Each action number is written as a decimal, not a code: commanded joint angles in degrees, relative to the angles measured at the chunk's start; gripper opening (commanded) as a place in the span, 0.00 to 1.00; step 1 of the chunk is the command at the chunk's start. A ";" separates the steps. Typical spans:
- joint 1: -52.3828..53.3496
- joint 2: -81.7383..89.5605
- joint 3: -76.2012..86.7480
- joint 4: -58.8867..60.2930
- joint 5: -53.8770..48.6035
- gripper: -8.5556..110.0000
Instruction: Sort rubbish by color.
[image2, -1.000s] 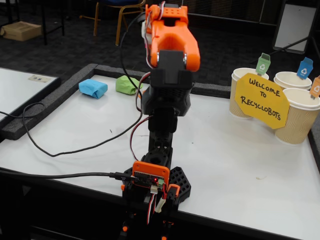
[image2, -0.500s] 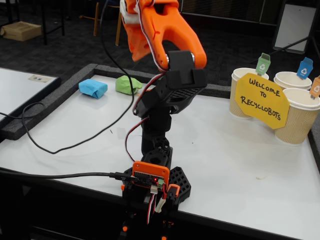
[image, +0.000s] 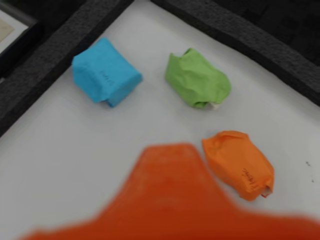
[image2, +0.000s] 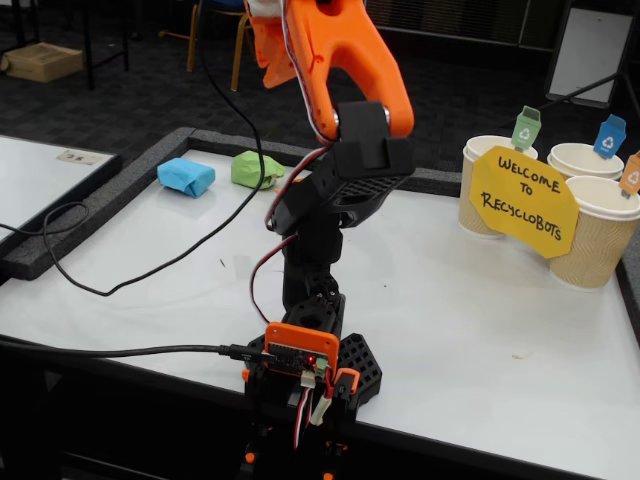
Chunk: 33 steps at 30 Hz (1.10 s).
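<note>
Rubbish is what this job is about, and none of it looks sorted yet. Going from left to right in the wrist view, the blue crumpled paper wad (image: 106, 72) lies near the dark foam edge (image: 45, 80) of the white bench (image: 65, 165), the green crumpled paper wad (image: 198, 79) lies a little to its right, and the orange crumpled paper wad (image: 240, 163) lies lower down, just beside the blurry orange part of the hand (image: 170, 195). All three sit loose on the bench, apart from each other. In the fixed view the blue wad (image2: 186, 176) and the green wad (image2: 255, 169) show at the far left corner, and the orange one is hidden behind the arm (image2: 335, 170). The hand is up high over them and holds nothing that I can see, but I cannot tell if it is wide or narrow. Far over on the right stand three tan paper cups (image2: 598, 235), with a yellow paper sign (image2: 522, 201) leaning on them. Little tags stick up from them: a green tag (image2: 526, 128), a blue tag (image2: 609, 136) and an orange tag (image2: 631, 173). I cannot see down into the cups. So I think all three wads still need picking up, and each likely goes in the cup with the same colour tag.
</note>
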 joint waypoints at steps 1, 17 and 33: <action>2.11 0.79 -5.63 -1.23 0.09 0.11; 13.18 -4.57 2.11 -15.47 0.09 0.11; 10.90 -25.14 3.16 -21.88 0.70 0.11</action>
